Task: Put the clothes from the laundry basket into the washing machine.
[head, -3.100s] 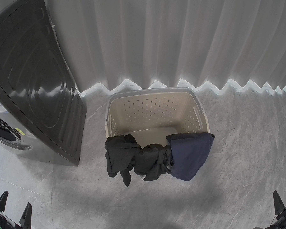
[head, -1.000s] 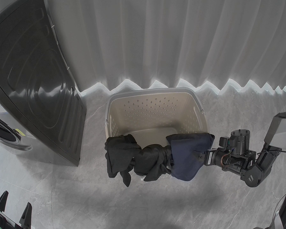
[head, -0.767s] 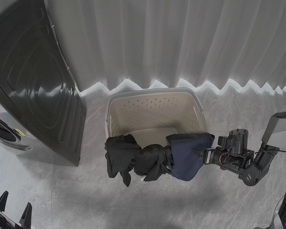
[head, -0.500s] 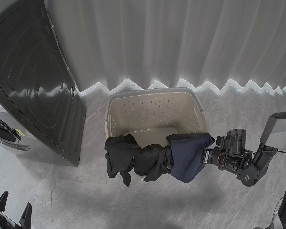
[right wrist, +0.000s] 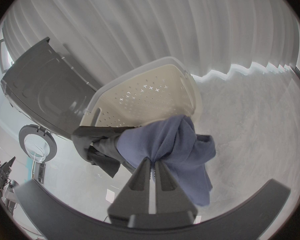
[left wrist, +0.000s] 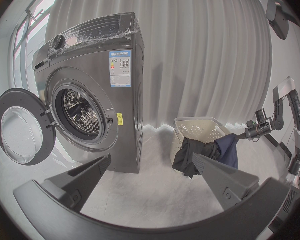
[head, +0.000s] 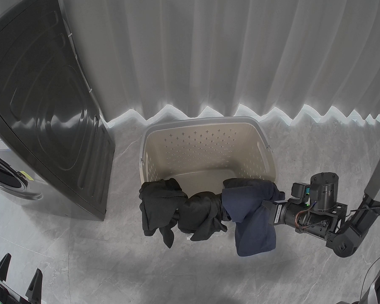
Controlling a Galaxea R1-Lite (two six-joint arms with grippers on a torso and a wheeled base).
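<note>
R end effector [right wrist: 152,164] on navy garment [head: 252,222]

Light: diffuse and even, coming from the room side of the curtain [head: 223,43]; room is bright. Brightest zone is a jagged strip where the curtain hem meets the floor [head: 114,250], from head view centre out to 3 o'clock. Soft sheen streaks lie on the washing machine [head: 46,102] side panel. Both wrist views show strong fisheye bending and black corners. Left wrist view: window [left wrist: 40,20] glare at 10 o'clock.
</note>
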